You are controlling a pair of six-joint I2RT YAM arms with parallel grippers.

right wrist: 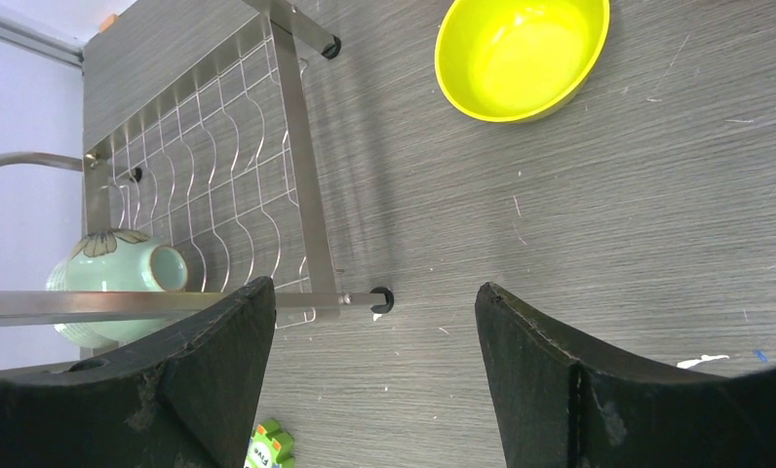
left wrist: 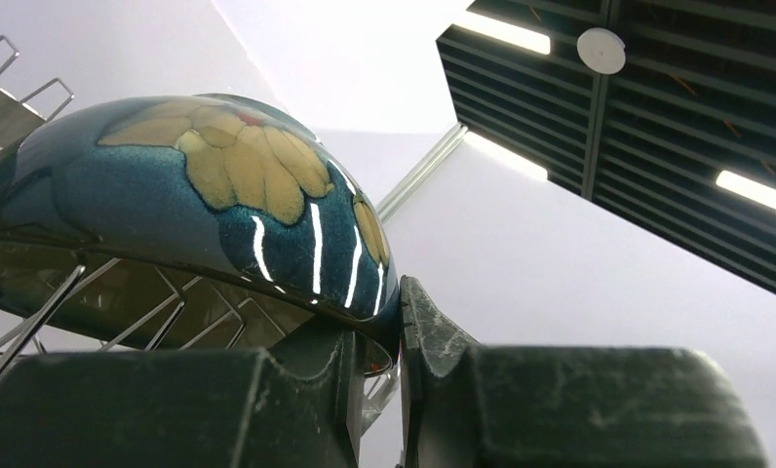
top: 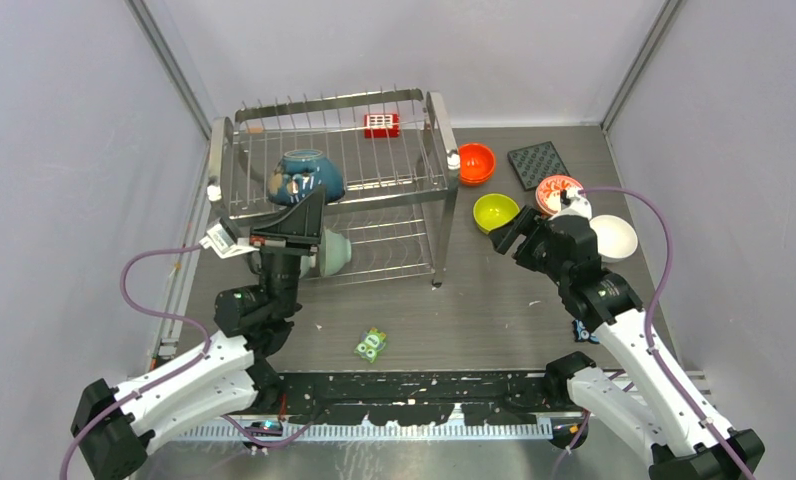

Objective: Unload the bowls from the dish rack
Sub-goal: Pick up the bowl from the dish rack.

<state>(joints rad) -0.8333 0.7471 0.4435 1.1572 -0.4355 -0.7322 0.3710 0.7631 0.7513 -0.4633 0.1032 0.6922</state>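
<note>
The teal-blue bowl (top: 309, 172) bears tan petals, the pale green bowl (top: 332, 250) a brownish flower. Others: an orange bowl (top: 476, 163), a yellow-green bowl (top: 495, 212), a plain white bowl (top: 614, 237), a red-flowered bowl (top: 557, 190). The tabletop (top: 494, 300) is grey wood-grain.

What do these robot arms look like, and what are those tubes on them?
The left arm and right arm have white shells, black joints and black bases. The tubes are purple cables looping to the wrists. The jaws are dark, scuffed wedges.
</note>
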